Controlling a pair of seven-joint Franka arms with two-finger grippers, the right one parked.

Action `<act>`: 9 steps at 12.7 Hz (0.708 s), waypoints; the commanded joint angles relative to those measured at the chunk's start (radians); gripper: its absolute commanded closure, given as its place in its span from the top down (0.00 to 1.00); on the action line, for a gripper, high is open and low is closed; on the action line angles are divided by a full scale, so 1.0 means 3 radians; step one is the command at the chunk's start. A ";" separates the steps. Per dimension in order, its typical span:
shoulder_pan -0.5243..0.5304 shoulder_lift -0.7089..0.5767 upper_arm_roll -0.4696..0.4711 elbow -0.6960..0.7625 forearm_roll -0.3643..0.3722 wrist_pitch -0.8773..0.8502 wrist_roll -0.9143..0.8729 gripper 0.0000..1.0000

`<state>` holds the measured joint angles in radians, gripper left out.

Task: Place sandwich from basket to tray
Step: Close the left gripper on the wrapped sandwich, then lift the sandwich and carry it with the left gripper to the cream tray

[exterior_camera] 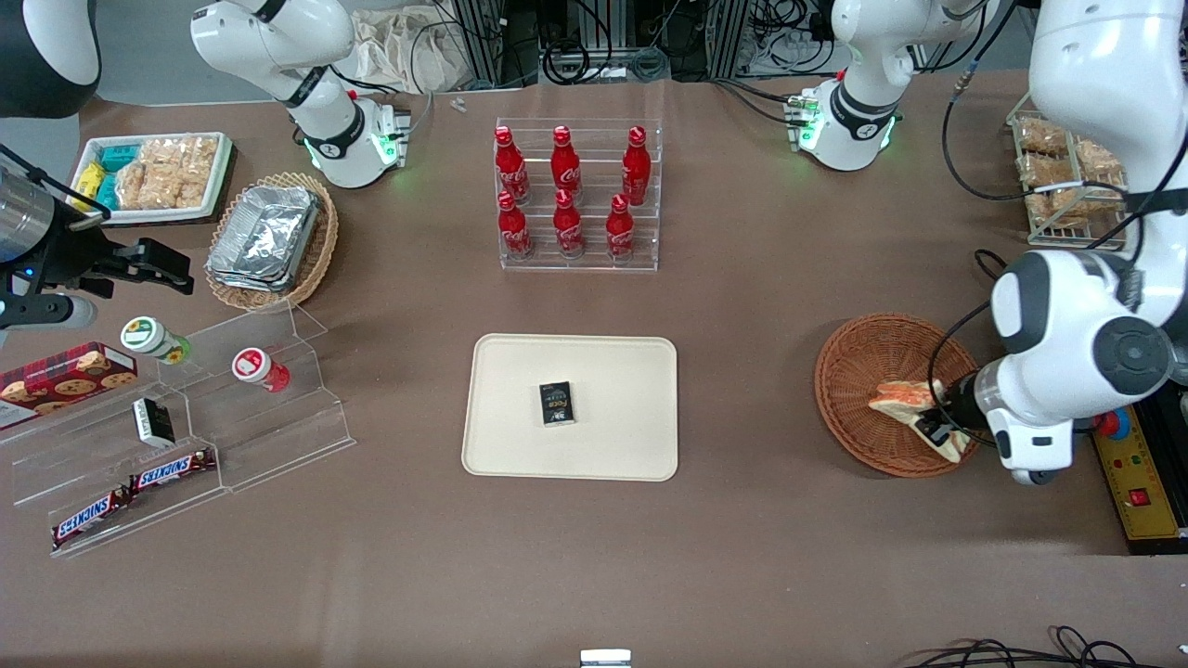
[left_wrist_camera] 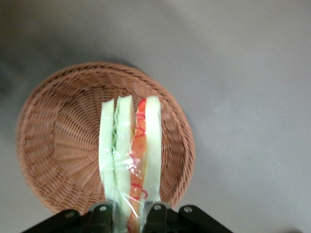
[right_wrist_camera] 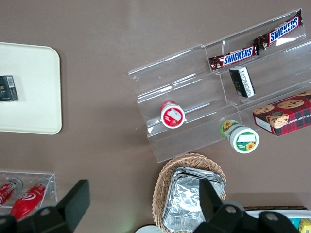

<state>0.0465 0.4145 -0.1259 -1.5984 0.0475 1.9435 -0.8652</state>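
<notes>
The sandwich [exterior_camera: 898,397], a pale bread wedge with orange-red and green filling, is held in my left gripper [exterior_camera: 936,419] over the round reddish-brown wicker basket [exterior_camera: 858,371] at the working arm's end of the table. In the left wrist view the fingers [left_wrist_camera: 100,214] are shut on the wrapped sandwich [left_wrist_camera: 130,150], which hangs above the basket [left_wrist_camera: 58,141]. The cream-beige tray [exterior_camera: 520,408] lies at the table's middle with a small black packet [exterior_camera: 557,404] on it, well apart from the gripper. The tray also shows in the right wrist view [right_wrist_camera: 34,87].
A clear rack of red cola bottles [exterior_camera: 575,195] stands farther from the front camera than the tray. A paler oval basket with foil containers [exterior_camera: 271,239], a white snack tray [exterior_camera: 153,176] and clear shelves with Snickers bars [exterior_camera: 172,471] lie toward the parked arm's end. A wire rack of snacks [exterior_camera: 1067,176] stands near the working arm.
</notes>
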 commanded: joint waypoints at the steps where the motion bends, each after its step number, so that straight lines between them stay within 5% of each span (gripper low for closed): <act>1: -0.0226 0.0025 -0.0005 0.0606 0.0000 -0.0475 -0.0056 0.00; 6: -0.0374 0.0346 -0.0694 0.1017 0.0132 -0.0527 0.0077 0.00; 9: -0.0879 0.0805 -0.0731 0.1292 0.0628 -0.0475 0.0046 0.00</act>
<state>-0.1314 0.5279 -0.3461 -1.3404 0.1606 1.8160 -0.8566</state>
